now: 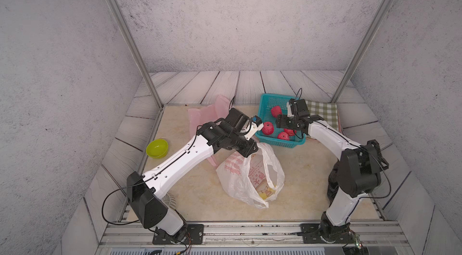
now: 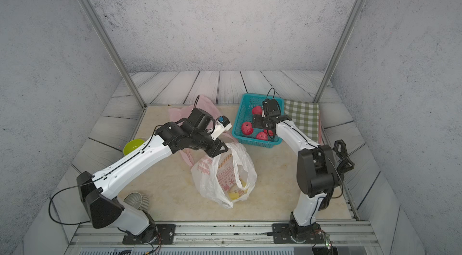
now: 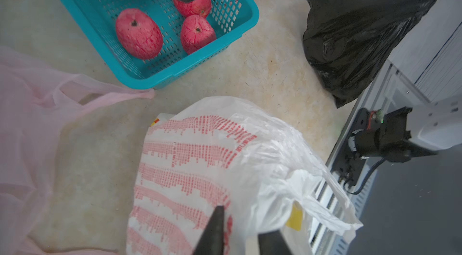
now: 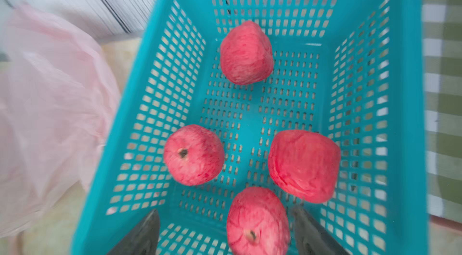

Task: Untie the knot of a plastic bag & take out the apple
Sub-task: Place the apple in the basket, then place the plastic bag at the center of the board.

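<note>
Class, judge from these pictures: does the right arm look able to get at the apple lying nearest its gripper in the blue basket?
Probably yes. The right gripper hangs open over the blue basket, its fingers either side of that apple, and nothing covers it.

Thin crinkled plastic bag (image 1: 235, 173), perforated plastic basket (image 1: 275, 141), checked cloth (image 1: 322, 112), wrinkled matt apples (image 1: 268, 128)

My two top eyes sit high on the near side, looking down over the whole table (image 1: 200, 198). My left wrist eye is close above the bag (image 3: 200, 153) and basket (image 3: 250, 13). My right one looks nearer, into that basket, which all share.
</note>
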Robot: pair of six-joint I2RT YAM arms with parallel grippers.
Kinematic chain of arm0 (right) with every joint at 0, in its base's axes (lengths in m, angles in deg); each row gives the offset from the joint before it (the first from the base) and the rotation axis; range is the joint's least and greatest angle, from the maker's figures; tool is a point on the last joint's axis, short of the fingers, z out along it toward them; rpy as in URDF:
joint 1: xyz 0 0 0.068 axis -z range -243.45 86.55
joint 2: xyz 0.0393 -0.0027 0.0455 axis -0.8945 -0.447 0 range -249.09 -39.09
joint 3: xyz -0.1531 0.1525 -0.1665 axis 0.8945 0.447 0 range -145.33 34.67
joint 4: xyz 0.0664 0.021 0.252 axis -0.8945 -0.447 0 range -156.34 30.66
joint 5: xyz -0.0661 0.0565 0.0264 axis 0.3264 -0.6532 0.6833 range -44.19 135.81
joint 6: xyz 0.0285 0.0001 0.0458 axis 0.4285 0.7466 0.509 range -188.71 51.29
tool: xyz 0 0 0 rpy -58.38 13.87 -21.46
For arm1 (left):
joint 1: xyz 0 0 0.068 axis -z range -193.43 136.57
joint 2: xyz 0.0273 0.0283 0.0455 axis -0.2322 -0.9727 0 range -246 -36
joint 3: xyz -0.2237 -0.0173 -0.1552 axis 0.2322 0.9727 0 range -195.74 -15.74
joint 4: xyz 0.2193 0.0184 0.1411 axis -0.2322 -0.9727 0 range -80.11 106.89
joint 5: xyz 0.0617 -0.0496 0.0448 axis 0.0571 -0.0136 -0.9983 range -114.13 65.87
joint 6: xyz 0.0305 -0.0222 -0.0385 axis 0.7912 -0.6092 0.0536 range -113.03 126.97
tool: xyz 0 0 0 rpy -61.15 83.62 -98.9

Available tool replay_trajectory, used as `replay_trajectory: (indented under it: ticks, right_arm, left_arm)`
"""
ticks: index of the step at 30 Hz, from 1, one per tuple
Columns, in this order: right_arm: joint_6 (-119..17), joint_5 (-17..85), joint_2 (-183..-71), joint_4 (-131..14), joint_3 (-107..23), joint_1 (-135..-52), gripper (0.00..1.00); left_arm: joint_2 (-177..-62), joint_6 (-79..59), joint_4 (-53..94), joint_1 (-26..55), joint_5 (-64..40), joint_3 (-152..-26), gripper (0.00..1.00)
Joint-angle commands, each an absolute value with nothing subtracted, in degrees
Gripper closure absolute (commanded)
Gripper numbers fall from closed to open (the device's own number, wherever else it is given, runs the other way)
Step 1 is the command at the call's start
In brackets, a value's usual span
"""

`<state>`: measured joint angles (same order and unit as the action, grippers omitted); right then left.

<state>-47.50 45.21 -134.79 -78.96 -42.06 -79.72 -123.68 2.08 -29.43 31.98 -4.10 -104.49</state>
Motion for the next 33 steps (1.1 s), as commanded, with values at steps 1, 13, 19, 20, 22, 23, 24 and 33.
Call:
replay_trajectory:
  ticks: [1, 13, 19, 20, 22, 23, 24, 33]
  right_arm:
    - [-45.9, 44.0, -125.1, -75.8, -35.5, -81.1, 0.17]
    - [-48.0, 40.1, -109.2, -79.3, -26.5, -92.5, 0.2]
    - [-44.0, 42.7, -107.3, -75.1, -18.0, -101.7, 0.2]
    - [-42.9, 43.1, -107.0, -73.1, -15.1, -103.1, 0.2]
    - [-41.0, 44.6, -106.8, -70.2, -10.8, -105.3, 0.2]
    - [-40.3, 45.1, -107.0, -68.7, -8.8, -106.4, 0.2]
    - [-39.5, 45.3, -107.6, -67.5, -7.1, -107.1, 0.2]
    - [-33.4, 46.1, -114.9, -58.3, 3.9, -111.9, 0.21]
  left_arm:
    - [-123.4, 3.6, -29.0, 31.7, -2.8, -103.8, 0.48]
    - [-114.5, -2.8, -15.8, 31.7, -2.2, -97.2, 0.28]
    - [-116.1, -14.9, -2.3, 33.3, 2.6, -83.3, 0.43]
    - [-115.9, -16.4, 1.1, 34.2, 1.7, -79.8, 0.43]
    - [-115.7, -18.9, 6.1, 35.8, 0.3, -74.0, 0.44]
    - [-115.8, -20.1, 8.3, 36.3, -0.2, -71.1, 0.45]
    - [-115.9, -21.1, 9.6, 36.7, -0.5, -68.9, 0.45]
    - [-119.8, -26.1, 15.5, 37.0, -5.7, -54.9, 0.46]
